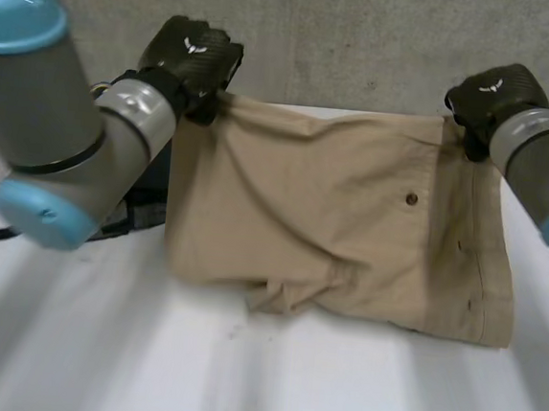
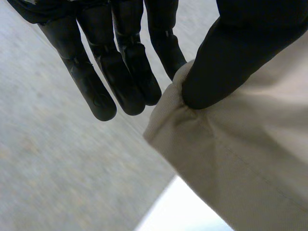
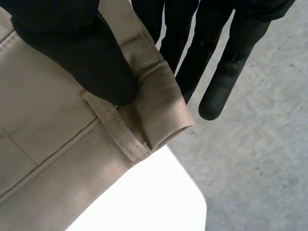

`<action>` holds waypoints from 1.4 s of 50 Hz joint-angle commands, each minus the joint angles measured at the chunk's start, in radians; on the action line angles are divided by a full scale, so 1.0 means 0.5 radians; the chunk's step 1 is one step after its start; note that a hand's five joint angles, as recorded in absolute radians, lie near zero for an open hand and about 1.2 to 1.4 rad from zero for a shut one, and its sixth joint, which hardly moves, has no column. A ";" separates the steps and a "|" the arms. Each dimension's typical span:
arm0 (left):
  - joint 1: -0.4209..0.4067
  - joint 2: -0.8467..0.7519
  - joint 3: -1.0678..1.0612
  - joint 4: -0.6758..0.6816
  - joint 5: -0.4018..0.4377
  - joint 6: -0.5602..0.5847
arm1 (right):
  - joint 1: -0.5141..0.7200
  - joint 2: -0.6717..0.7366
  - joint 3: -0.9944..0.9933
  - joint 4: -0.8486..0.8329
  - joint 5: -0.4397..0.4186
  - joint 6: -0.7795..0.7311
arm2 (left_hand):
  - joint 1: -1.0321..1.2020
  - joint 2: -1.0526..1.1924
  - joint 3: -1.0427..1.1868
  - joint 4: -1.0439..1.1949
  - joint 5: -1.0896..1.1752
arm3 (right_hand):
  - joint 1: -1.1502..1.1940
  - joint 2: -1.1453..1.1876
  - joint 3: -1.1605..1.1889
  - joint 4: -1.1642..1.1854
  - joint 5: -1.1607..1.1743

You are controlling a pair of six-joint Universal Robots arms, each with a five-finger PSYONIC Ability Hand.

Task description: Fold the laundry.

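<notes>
Over the table (image 1: pixel 240 376), left robot hand (image 1: pixel 192 54) and right robot hand (image 1: pixel 491 95) pinch corners of tan cloth (image 1: pixel 331 220); perhaps shorts.

1. The garment (image 1: pixel 351 212) pinched between my two hands is plain khaki with no print, and its stitching is the same tone.
2. My left hand (image 1: pixel 186 58) and right hand (image 1: pixel 491 95) are black, each with a small white mark (image 1: pixel 190 44) on its back.
3. The button (image 1: pixel 411 198) on the cloth below my right hand is dark brown.
4. My arms (image 1: pixel 61 120) are grey with light-blue caps (image 1: pixel 17 10).
5. The table (image 1: pixel 240 376) is white.
6. The wall (image 1: pixel 366 40) beyond my fingertips is mottled grey.
</notes>
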 commanded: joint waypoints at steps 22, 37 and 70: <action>-0.003 0.193 -0.278 1.031 0.000 0.005 | 0.041 -0.001 0.225 -1.118 0.002 0.012 | 0.527 0.399 0.408 0.397 0.450 | 0.549 0.471 0.428 0.399 0.431; -0.166 -0.065 -1.045 0.767 0.046 0.021 | 0.023 0.202 0.801 -0.956 -0.017 -0.046 | 0.527 0.399 0.408 0.397 0.450 | 0.549 0.471 0.428 0.399 0.431; -0.399 0.464 -0.972 -0.887 0.141 0.131 | -0.106 -0.743 1.710 0.300 -0.011 -0.730 | 0.527 0.399 0.408 0.397 0.450 | 0.549 0.471 0.428 0.399 0.431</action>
